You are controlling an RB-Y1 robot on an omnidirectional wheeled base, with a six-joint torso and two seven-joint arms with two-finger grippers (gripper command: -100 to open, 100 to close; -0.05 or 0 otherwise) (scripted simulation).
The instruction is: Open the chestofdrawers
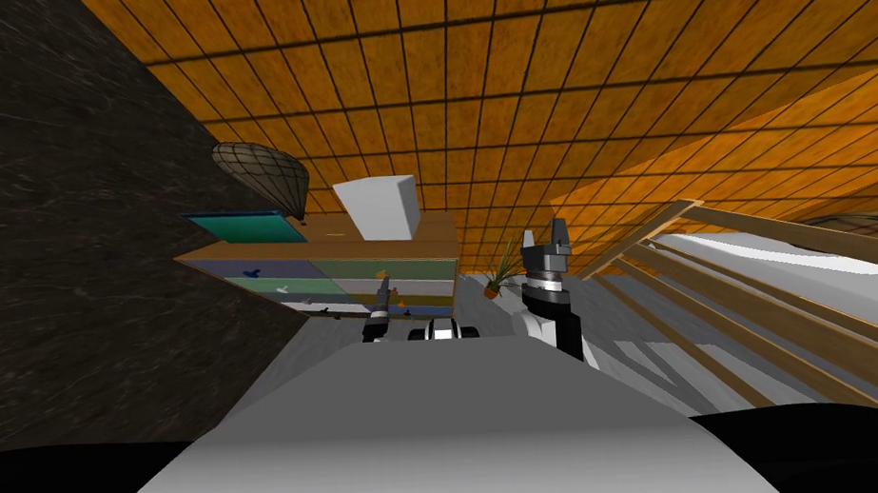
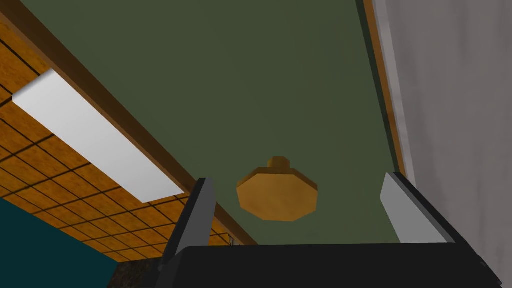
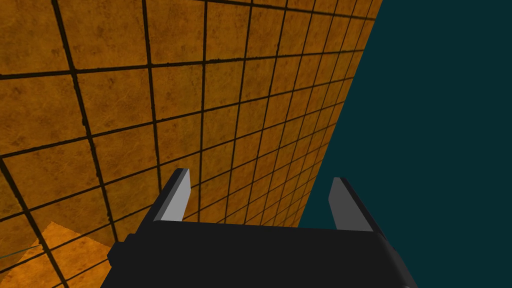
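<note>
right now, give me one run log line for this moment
left gripper: open, orange knob lined up between fingers, not gripped | drawer: green front | right gripper: open, raised

White box (image 1: 382, 207), teal board (image 1: 241, 227), potted plant (image 1: 499, 278)

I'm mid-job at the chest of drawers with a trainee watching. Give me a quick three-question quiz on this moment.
1. True or false: the left pincer is shut on the orange knob.
2. The drawer front bearing that knob is: A green, B red, C white.
3. Fill in: the right pincer, raised beside the chest, is ____.
Key: 1 false (its fingers are open and not touching the knob); 2 A; 3 open.
</note>
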